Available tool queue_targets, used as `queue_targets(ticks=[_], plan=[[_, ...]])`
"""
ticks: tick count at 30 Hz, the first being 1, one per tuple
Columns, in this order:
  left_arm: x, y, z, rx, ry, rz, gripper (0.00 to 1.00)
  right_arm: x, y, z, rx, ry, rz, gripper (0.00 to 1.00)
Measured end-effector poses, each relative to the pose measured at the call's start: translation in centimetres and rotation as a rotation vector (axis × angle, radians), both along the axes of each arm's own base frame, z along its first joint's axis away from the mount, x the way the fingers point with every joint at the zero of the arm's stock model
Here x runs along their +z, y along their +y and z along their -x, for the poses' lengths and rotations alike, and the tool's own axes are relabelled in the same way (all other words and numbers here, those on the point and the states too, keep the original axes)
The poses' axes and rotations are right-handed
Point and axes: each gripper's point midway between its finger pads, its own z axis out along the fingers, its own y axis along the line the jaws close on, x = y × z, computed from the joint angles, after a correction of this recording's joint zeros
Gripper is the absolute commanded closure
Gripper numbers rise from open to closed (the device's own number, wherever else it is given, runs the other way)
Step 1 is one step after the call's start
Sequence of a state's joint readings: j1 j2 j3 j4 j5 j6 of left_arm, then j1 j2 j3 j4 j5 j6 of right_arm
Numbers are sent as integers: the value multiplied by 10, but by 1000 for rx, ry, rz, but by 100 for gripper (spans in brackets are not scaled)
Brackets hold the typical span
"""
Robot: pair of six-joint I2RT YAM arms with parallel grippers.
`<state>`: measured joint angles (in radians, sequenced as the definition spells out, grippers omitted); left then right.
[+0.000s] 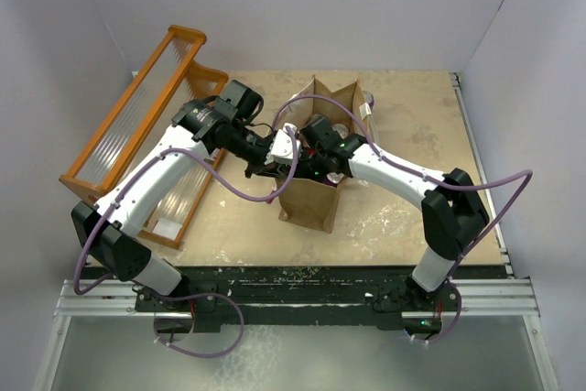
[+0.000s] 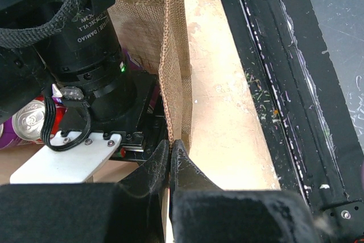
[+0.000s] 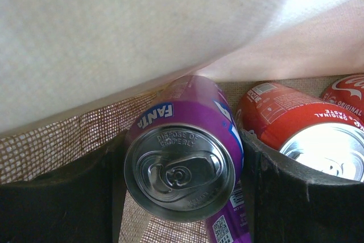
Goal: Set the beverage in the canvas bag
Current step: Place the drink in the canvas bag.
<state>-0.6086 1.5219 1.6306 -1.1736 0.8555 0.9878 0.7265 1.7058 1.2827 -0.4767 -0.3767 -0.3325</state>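
1. While the left gripper (image 2: 170, 151) pinches the top seam of the canvas bag (image 1: 309, 200), its jaws are fully closed on the woven edge, lower centre of the left wrist view
2. Bag stands upright at the centre of the top view on the tan table (image 1: 412, 135), mouth open upward
3. Right arm reaches in from the lower right of the top view and goes down into the bag mouth; only its black wrist shows above the rim there
4. Right wrist view: right gripper (image 3: 177, 140) has the purple Fanta can (image 3: 179, 166) between its two dark fingers (image 3: 57, 203), one finger against each side of the can. Jaws stand at can width, holding it
5. Can is tilted, silver top and pull tab facing the camera, body running away toward the upper centre of the frame
6. Can is inside the bag: coarse weave of the bag wall at lower left, pale wall across the whole top of the frame
7. Red cola can (image 3: 273, 112) lies just beside the right-hand finger, with a second red can (image 3: 347, 92) at the right edge, both in the bag
8. More purple label with a QR code shows at the bottom edge under the held can; cannot tell if it is a separate can
9. Orange slatted rack (image 1: 137, 125) sits at the upper left of the top view, apart from the bag
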Motion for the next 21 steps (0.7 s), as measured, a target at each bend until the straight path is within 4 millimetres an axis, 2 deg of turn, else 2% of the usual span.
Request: queue_targets(ticks=[8, 21], plan=[[1, 0, 0, -1, -3, 2, 100, 2, -1, 3, 9, 18, 11, 25], [1, 2, 3, -2, 5, -3, 100, 5, 0, 11, 27, 58, 4, 21]])
